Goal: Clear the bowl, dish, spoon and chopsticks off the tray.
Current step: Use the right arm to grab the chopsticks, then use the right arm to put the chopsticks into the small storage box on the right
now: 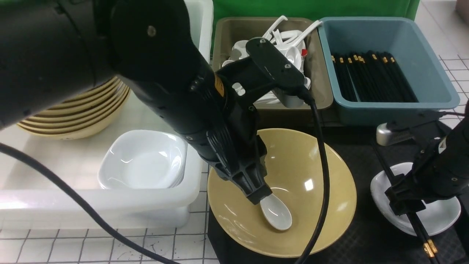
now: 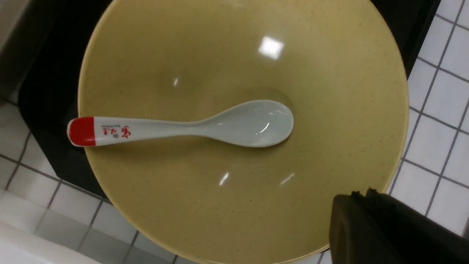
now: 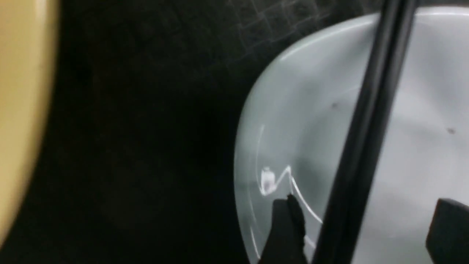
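Observation:
The yellow bowl (image 1: 311, 165) stands on the black tray (image 1: 362, 229). The red-tipped spoon (image 1: 276, 212) lies inside it, shown whole in the left wrist view (image 2: 205, 126). My left gripper (image 1: 258, 198) is shut and empty, hanging over the bowl (image 2: 256, 55) above the spoon; its tips show in the left wrist view (image 2: 361, 193). The white dish (image 1: 439, 216) sits on the tray at the right, with the black chopsticks (image 1: 417, 227) lying across it. My right gripper (image 1: 405, 205) is open, its fingers (image 3: 289, 227) either side of the chopsticks (image 3: 359, 146), just above the dish (image 3: 293, 110).
A white bin (image 1: 91, 205) at the left holds stacked yellow bowls (image 1: 80, 117) and white dishes (image 1: 143, 161). An olive bin (image 1: 318, 84) with white spoons and a blue bin (image 1: 436, 91) with black chopsticks stand behind the tray. White tiled tabletop (image 1: 110, 245) lies in front.

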